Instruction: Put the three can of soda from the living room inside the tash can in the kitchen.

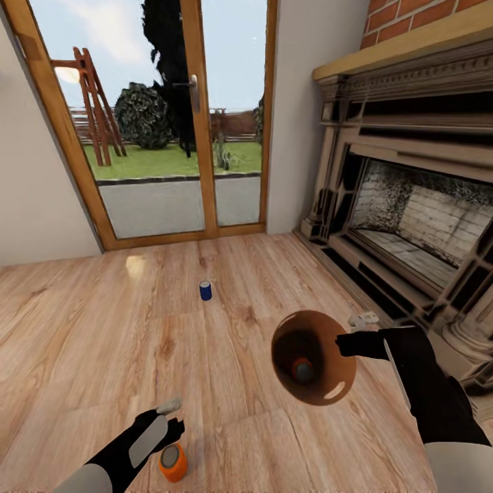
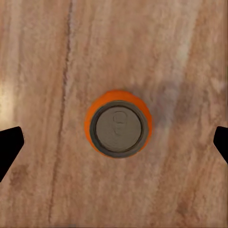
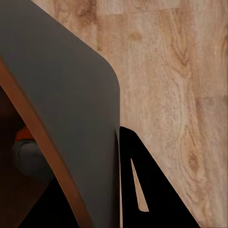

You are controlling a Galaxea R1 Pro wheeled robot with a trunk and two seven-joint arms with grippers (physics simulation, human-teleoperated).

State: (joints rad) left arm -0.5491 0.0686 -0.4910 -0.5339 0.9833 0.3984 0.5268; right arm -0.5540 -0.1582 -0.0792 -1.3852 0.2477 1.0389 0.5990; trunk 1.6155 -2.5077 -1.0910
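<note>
An orange can of soda [image 1: 173,463] stands upright on the wood floor, its silver top [image 2: 118,129] facing the left wrist camera. My left gripper [image 1: 166,428] hangs above it, open, with one dark fingertip [image 2: 9,145] on each side and clear of the can. My right gripper [image 1: 348,342] is shut on the rim of the tash can [image 1: 313,356], held off the floor and tilted so its brown inside shows. A second orange can [image 1: 303,370] lies at its bottom and is also seen past the bucket wall [image 3: 71,95]. The dark blue can [image 1: 205,290] stands alone farther out on the floor.
Glass doors [image 1: 171,123] with a wooden frame close off the far side. A brick fireplace [image 1: 411,219] with a raised hearth runs along the right, close to my right arm. A small pale part of my right gripper shows near the hearth.
</note>
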